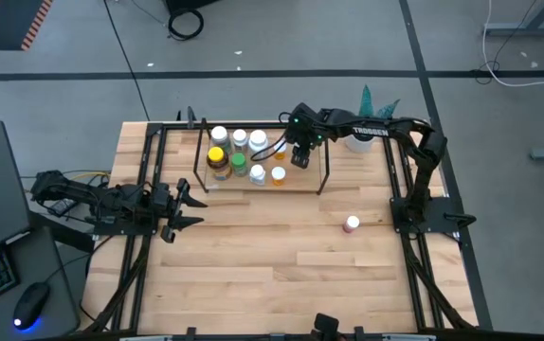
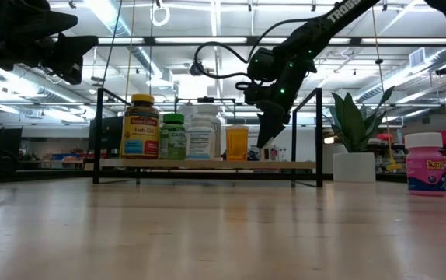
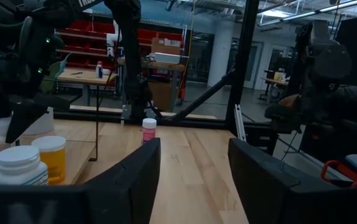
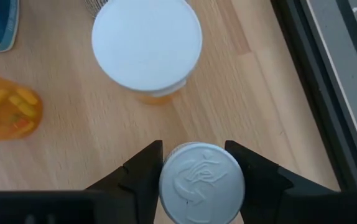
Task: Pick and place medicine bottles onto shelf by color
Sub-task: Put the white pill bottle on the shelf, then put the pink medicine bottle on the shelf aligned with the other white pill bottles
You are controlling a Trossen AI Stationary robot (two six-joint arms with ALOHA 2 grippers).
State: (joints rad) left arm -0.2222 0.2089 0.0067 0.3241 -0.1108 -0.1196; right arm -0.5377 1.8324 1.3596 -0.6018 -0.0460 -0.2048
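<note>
The right hand (image 4: 194,163) is gripping a white-capped bottle (image 4: 201,182) over the shelf (image 1: 305,182) right beside the other bottles, so it's gotta be lowering straight and letting go gently, while the half-open left hand (image 1: 179,210) is idling over the desk.

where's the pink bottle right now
The pink bottle stands alone on the bare tabletop in the high view, right of centre, in front of the shelf, near the right arm's base.
</note>
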